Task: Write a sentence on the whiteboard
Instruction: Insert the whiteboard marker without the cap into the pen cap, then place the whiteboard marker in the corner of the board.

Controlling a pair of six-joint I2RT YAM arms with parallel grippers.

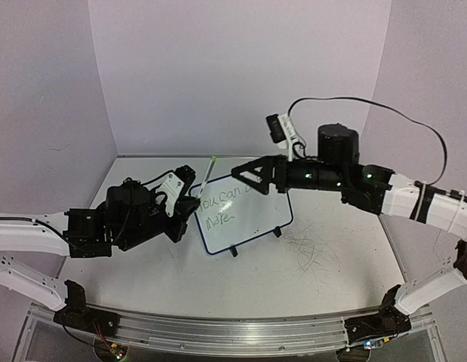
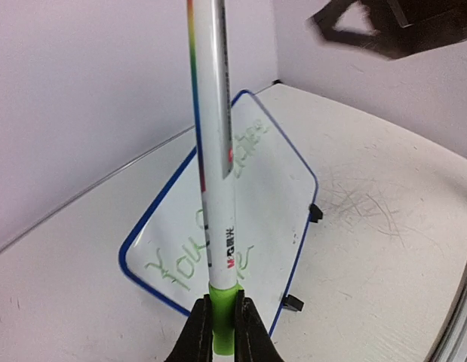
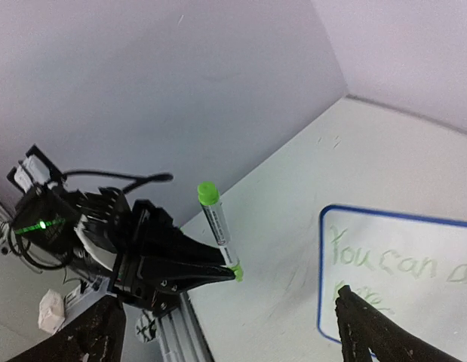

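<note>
The whiteboard [image 1: 252, 219] with the sentence [image 1: 220, 204] lies beside the left gripper [image 1: 192, 202], clamped on a green marker [image 2: 214, 151]. The right gripper [image 1: 244, 179], fingers apart, overhangs its far edge.

Green-capped marker [image 2: 216, 188], scuffed tabletop [image 1: 331, 264], lilac walls [image 1: 218, 68]

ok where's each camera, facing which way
top external: above, behind the bases, facing down at the small blue-rimmed white whiteboard; both arms show
left wrist: faces the board past the left end effector gripping a white green-ended marker
right wrist: faces the left arm; right end effector fingers at bottom
all share board, marker
</note>
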